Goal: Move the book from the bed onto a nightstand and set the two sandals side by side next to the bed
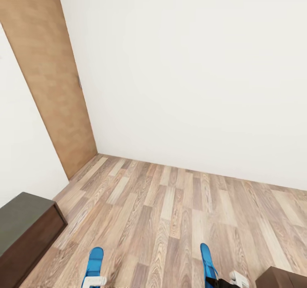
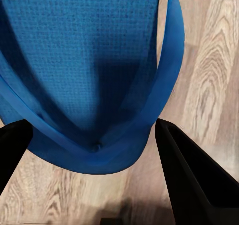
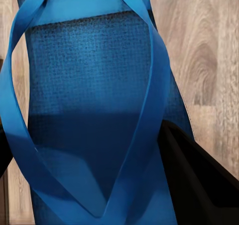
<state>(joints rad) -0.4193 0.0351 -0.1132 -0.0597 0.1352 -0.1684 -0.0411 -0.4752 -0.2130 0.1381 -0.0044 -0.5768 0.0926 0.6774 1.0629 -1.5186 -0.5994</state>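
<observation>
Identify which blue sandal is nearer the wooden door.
The sandal on the robot's left, beside the dark cabinet. It is closer to the door than the other sandal, further right.

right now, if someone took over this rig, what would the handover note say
Left gripper: fingers either side of a blue sandal; grip cannot be told.
Right gripper: shut on the other sandal.
Both sandals hang apart over the wood floor, facing a white wall.
Done: sandals picked up, it seems.
Left: set the sandals side by side by the bed; move the book to a nightstand.
</observation>
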